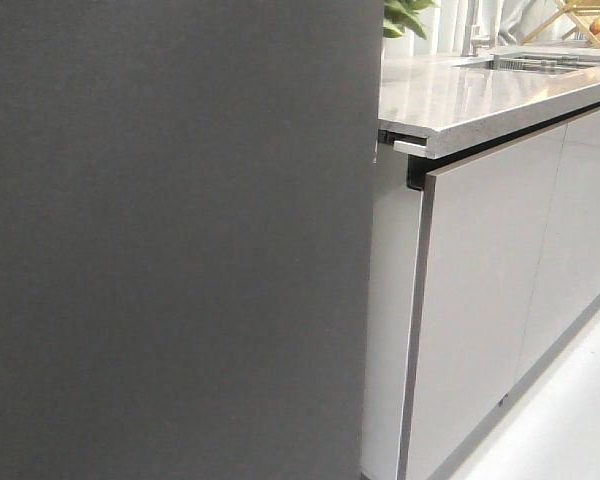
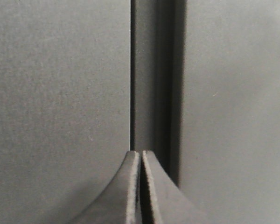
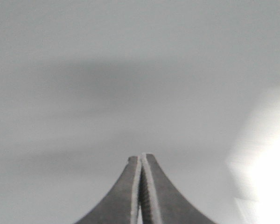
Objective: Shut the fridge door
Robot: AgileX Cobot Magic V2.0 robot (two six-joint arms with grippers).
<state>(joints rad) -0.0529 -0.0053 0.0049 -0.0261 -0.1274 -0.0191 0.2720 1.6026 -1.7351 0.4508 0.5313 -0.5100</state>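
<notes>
I see the fridge door (image 1: 175, 240) filling the left of the front view | left end effector (image 2: 140, 154) pressed together, empty, near a dark seam | cabinet front (image 1: 480, 300) under the worktop (image 1: 460, 90) | right end effector (image 3: 141, 157) pressed together, empty, facing a pale surface.

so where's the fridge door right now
In the front view the fridge door fills the left side, its right edge beside the countertop end and the light-grey cabinet fronts.
</notes>
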